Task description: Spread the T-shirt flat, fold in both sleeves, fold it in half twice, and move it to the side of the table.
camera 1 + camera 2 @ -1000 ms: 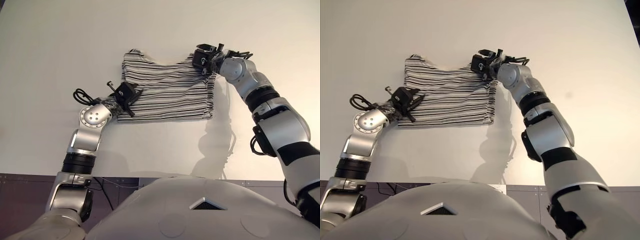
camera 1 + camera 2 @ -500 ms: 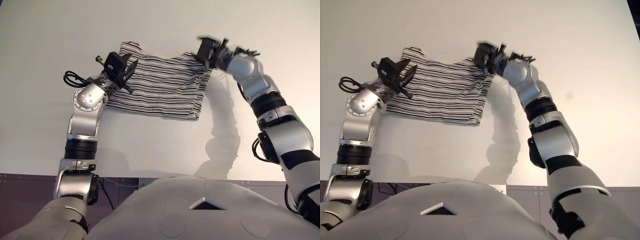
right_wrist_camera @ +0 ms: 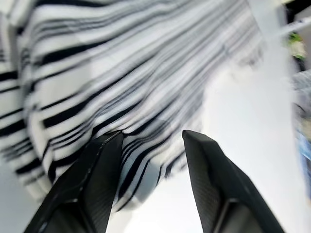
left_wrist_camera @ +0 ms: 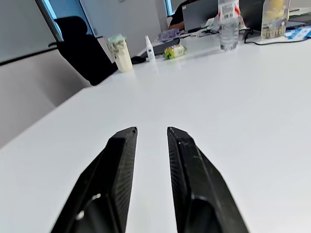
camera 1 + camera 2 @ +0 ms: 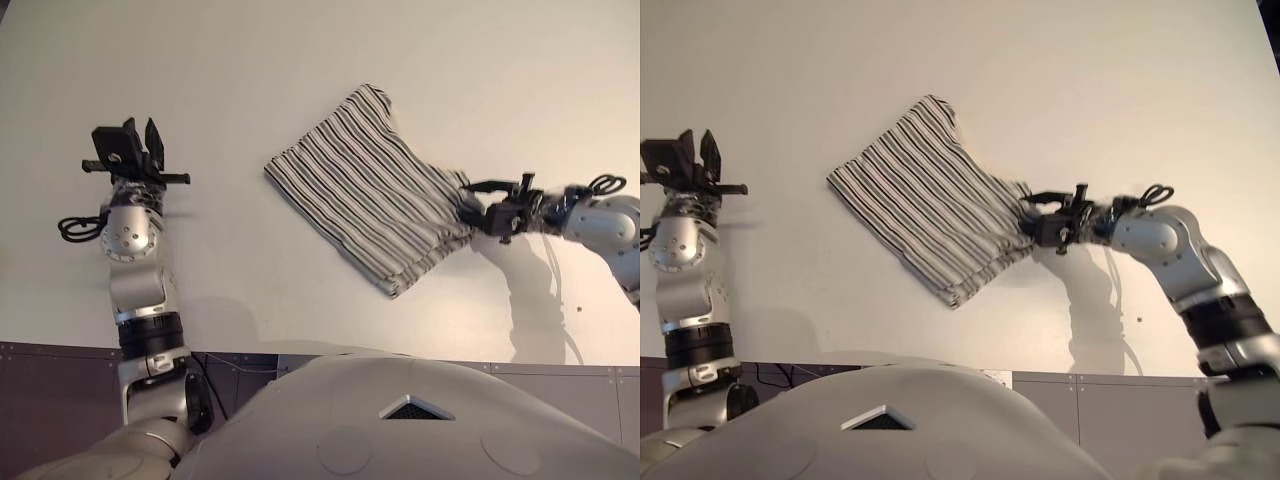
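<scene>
Since the folded shirt [image 5: 370, 200] lies skewed on the counter [image 5: 300, 60], right hand [image 5: 472, 203] still on its 3 o'clock corner, left hand [image 5: 139, 128] released at 9 o'clock, folds could be dragged apart if snagged.

1. Head stereo pair: mounted high, looks forward and down onto the white table [image 5: 300, 60]; mid range, both arms in frame.
2. Both eyes share the same scene, table plus striped shirt [image 5: 370, 190], offset sideways.
3. Left wrist camera: behind the left gripper [image 4: 151, 129], low over the table, facing along the fingers toward bottles [image 4: 228, 24] far off.
4. Right wrist camera: behind the right gripper [image 3: 153, 133], very close on the shirt; overlaps head views there.
</scene>
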`<act>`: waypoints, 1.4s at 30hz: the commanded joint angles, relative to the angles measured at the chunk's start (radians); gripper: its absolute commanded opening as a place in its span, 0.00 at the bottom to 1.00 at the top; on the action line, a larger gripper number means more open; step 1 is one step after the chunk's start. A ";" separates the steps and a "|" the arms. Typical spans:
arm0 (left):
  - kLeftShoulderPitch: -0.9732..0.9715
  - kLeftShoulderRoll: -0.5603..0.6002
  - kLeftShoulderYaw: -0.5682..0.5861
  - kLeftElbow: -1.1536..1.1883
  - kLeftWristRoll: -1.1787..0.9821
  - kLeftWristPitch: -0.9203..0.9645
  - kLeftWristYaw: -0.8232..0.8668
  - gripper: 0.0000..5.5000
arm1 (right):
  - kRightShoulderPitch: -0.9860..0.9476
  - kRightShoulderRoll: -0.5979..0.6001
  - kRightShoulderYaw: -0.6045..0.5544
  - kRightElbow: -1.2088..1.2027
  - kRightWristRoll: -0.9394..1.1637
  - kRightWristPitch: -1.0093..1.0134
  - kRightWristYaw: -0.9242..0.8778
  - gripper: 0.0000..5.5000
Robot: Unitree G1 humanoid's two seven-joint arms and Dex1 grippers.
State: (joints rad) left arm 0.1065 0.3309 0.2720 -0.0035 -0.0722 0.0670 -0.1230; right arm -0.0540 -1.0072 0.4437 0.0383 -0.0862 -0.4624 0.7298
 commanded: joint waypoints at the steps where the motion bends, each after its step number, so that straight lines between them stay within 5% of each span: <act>1: 0.208 -0.048 -0.022 -0.313 -0.013 0.162 0.008 0.21 | 0.235 -0.113 0.054 -0.561 0.091 0.280 0.133 0.41; 5: 0.189 0.000 -0.034 -0.359 0.004 0.244 -0.044 0.21 | 0.151 0.231 0.233 -0.517 -0.157 0.463 0.093 0.41; 10: 0.206 -0.046 -0.062 -0.383 0.020 0.254 -0.009 0.21 | 0.082 0.323 -0.139 -0.797 0.311 0.823 0.060 0.41; 12: 0.155 -0.064 -0.072 -0.340 0.022 0.238 0.005 0.21 | -0.028 0.381 -0.168 -0.739 0.389 0.896 0.056 0.41; 18: -0.029 -0.105 -0.149 -0.185 0.049 0.183 0.020 0.21 | -0.085 0.530 0.174 -0.227 -0.003 0.808 -0.095 0.41; 22: -0.049 -0.138 -0.194 -0.142 0.064 0.154 0.023 0.21 | -0.070 0.666 0.153 -0.071 -0.013 0.993 -0.200 0.41; 35: -0.022 -0.028 -0.202 -0.138 0.116 0.113 -0.048 0.21 | -0.187 0.596 0.025 0.026 -0.033 0.878 -0.163 0.41; 38: 0.070 0.133 -0.299 -0.210 0.228 -0.001 -0.185 0.21 | -0.135 0.583 -0.148 -0.191 0.084 0.744 -0.171 0.41; 42: 0.236 0.467 -0.356 -0.264 0.335 -0.237 -0.455 0.28 | 0.103 0.237 -0.258 -0.386 -0.063 0.395 -0.057 0.41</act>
State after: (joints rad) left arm 0.2714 0.6359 -0.0696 -0.2430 0.2216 -0.0657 -0.4492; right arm -0.0990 -0.5789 0.2217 -0.2861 -0.0401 0.1139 0.6137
